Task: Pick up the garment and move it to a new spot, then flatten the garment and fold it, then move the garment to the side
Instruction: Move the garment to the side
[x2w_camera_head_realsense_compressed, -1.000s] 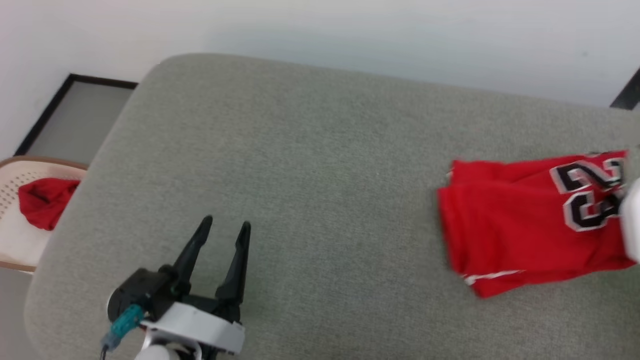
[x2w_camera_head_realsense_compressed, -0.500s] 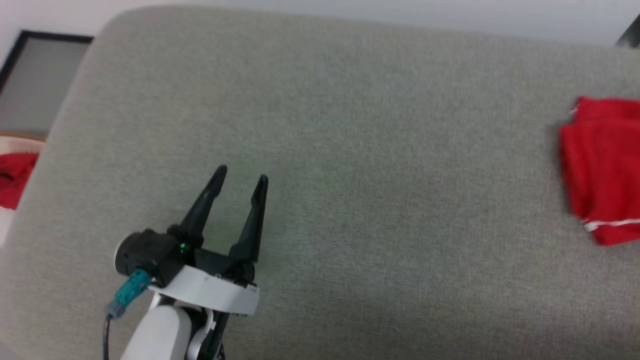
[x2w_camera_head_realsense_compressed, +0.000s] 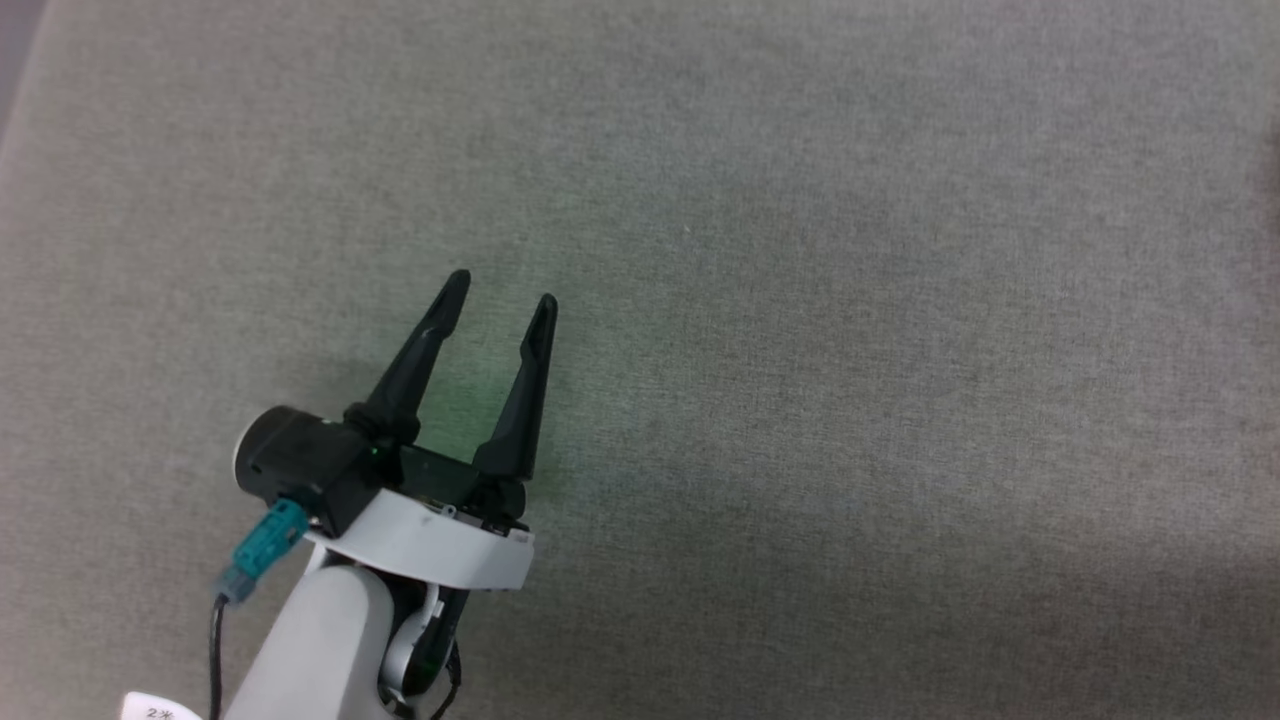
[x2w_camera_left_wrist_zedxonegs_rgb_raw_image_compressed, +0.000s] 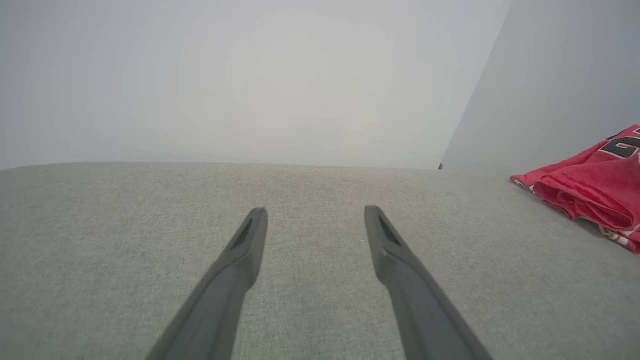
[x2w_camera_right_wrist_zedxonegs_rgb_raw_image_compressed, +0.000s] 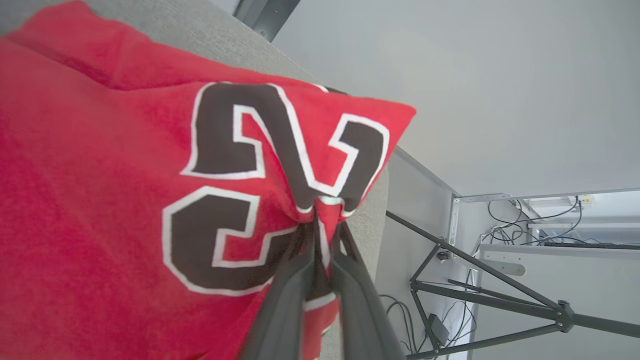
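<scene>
Camera dipped; left end effector (x2w_camera_head_realsense_compressed: 502, 290) apart; right end effector (x2w_camera_right_wrist_zedxonegs_rgb_raw_image_compressed: 325, 222) clamps garment (x2w_camera_right_wrist_zedxonegs_rgb_raw_image_compressed: 100, 175), cushion (x2w_camera_head_realsense_compressed: 850, 300) edge

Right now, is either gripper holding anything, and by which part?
The right gripper is shut on the garment, pinching bunched cloth at the number print. The left gripper is open and empty.

The left gripper (x2w_camera_head_realsense_compressed: 501, 287) has two tapered black fingers (x2w_camera_head_realsense_compressed: 415, 350) on a black housing (x2w_camera_head_realsense_compressed: 295, 465), a white collar (x2w_camera_head_realsense_compressed: 430, 545), a pale grey forearm (x2w_camera_head_realsense_compressed: 310, 650), and a teal plug (x2w_camera_head_realsense_compressed: 262, 545) with black cable (x2w_camera_head_realsense_compressed: 213, 660) at the collar's nine o'clock.
</scene>
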